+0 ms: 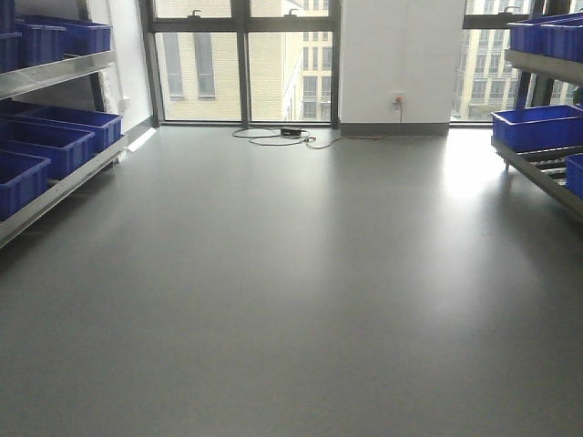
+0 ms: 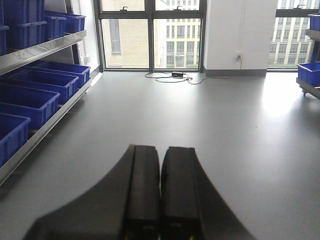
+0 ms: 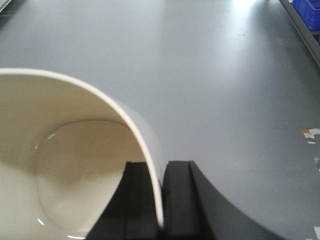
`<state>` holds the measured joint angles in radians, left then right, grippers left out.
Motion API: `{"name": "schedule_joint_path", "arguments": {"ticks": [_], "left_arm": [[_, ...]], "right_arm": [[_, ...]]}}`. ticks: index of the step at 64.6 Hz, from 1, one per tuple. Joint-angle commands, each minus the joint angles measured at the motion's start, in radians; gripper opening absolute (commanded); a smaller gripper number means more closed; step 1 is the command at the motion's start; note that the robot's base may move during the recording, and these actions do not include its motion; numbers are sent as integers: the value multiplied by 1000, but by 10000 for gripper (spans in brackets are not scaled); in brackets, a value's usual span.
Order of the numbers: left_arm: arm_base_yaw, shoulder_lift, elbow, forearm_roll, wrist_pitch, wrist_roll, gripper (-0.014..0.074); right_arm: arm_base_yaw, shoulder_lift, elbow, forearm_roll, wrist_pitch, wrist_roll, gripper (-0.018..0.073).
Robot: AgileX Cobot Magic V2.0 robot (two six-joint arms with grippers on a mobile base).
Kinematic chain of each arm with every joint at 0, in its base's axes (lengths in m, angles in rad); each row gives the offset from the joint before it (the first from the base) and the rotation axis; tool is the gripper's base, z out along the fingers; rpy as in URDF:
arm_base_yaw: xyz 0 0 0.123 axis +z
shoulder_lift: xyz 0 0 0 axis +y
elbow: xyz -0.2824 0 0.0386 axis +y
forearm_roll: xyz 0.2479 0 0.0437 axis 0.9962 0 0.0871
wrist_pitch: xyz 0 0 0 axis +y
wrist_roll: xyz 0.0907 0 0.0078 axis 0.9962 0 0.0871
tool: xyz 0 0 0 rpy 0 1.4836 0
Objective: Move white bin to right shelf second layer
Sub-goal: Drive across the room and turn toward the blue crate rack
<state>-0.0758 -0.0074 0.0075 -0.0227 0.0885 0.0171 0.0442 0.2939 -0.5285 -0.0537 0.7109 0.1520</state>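
The small cream-white glossy plastic bin is held off the grey floor by the right fingers. They are clamped on its thin side wall at the rim, one finger inside the tub and one outside. The body of the bin extends to the left of the fingers, with its mouth facing the wrist camera and its rounded base visible inside. The left fingers are pressed together with nothing between them and point down the open room. The target level, the stainless steel roller-lane layer of the right shelf, lies ahead and to the right of the bin and is well apart from it. Its steel front rail shows at the upper right edge of the right wrist view. Large blue ribbed plastic crates occupy part of this level, and bare rollers show just beside them. Judgement: the right arm is the nearer arm. The transfer requires travel forward and rightward, with the bin's offset to the left of the fingers allowed for when clearing the rail.
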Motion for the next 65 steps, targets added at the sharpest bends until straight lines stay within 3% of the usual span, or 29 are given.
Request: {"name": "schedule_joint_path", "arguments": {"ticks": [1, 65], "left_arm": [[-4, -16, 37, -6, -79, -5, 85], [-4, -16, 37, -6, -79, -5, 85]], "right_arm": [[-7, 7, -28, -4, -101, -2, 48], [-7, 7, -28, -4, -101, -2, 48]]}}
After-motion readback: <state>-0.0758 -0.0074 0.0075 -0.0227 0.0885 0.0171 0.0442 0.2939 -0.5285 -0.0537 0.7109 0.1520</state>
